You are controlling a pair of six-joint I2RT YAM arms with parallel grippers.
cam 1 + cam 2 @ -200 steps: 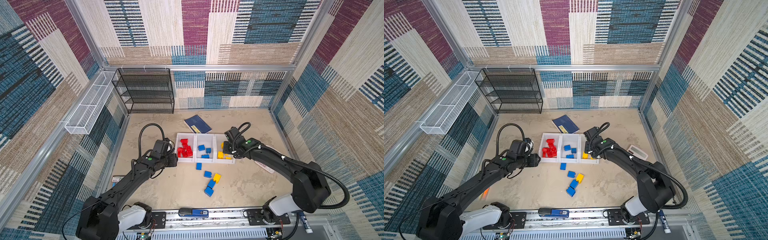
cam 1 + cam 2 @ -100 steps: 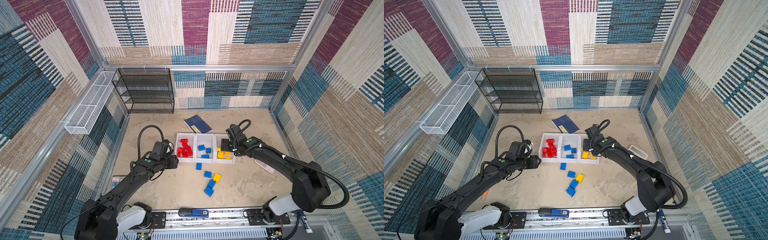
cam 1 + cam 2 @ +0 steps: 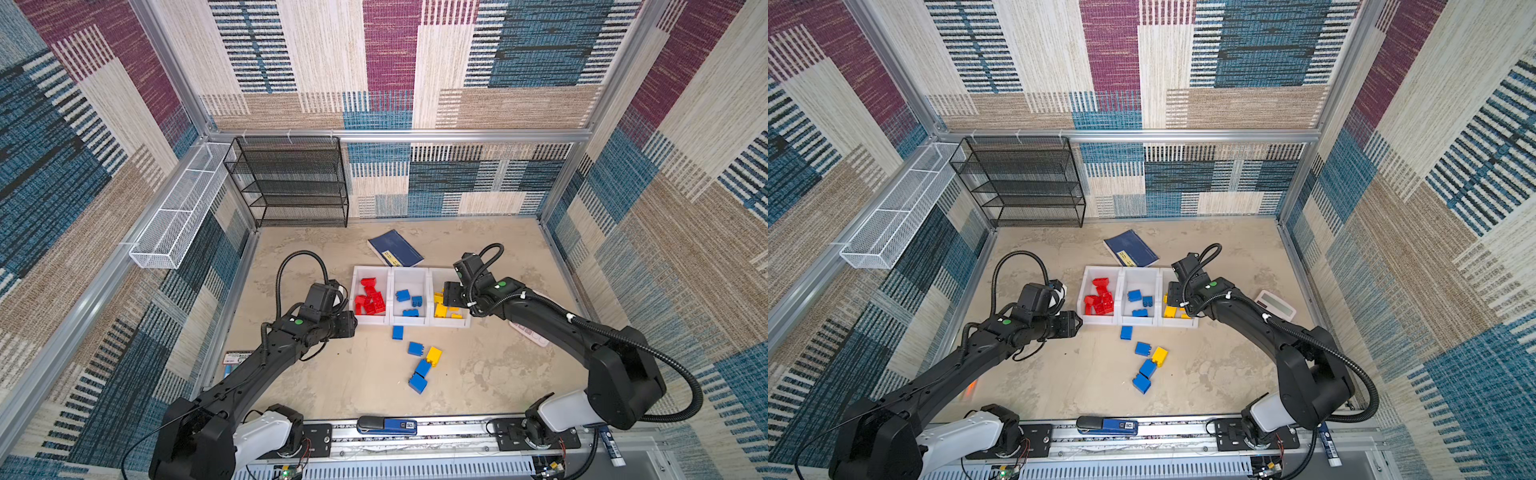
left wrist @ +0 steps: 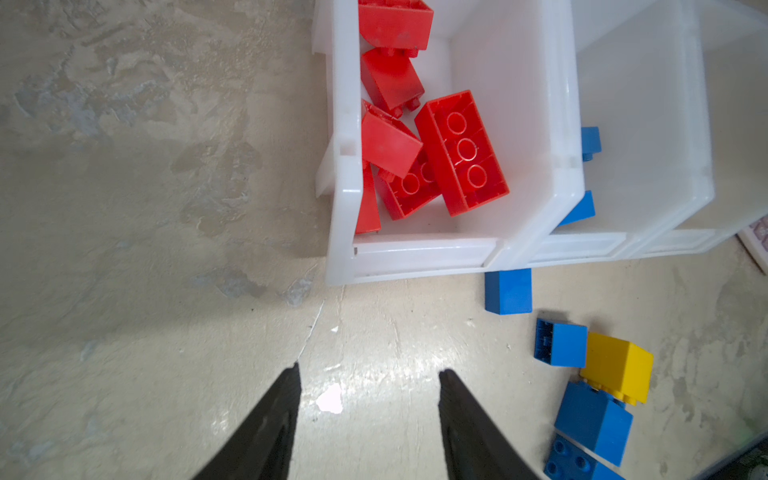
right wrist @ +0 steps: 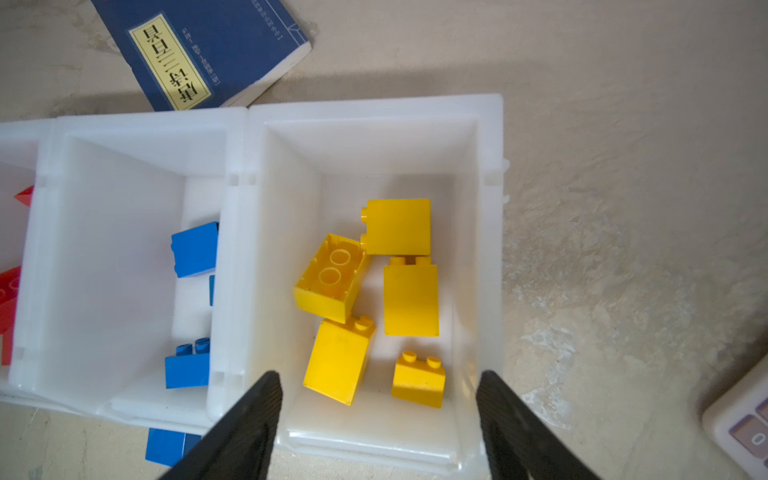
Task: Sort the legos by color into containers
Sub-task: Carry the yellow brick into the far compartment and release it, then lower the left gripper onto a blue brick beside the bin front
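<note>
The three joined bins (image 3: pixel 409 270) sit mid-table, red bricks (image 3: pixel 371 300) in the left one, blue bricks (image 3: pixel 402 295) in the middle and yellow bricks (image 5: pixel 409 299) in the right, with a book (image 3: pixel 395 248) just behind the back rim. The right gripper (image 5: pixel 379 374) hangs over the yellow bin's front edge, fingers spread and empty, a tip near each side wall. The left gripper (image 4: pixel 369 370) hovers over bare table off the red bin's front corner, fingers spread on nothing, while five loose bricks (image 3: pixel 423 368) lie before the bins with open table around them.
</note>
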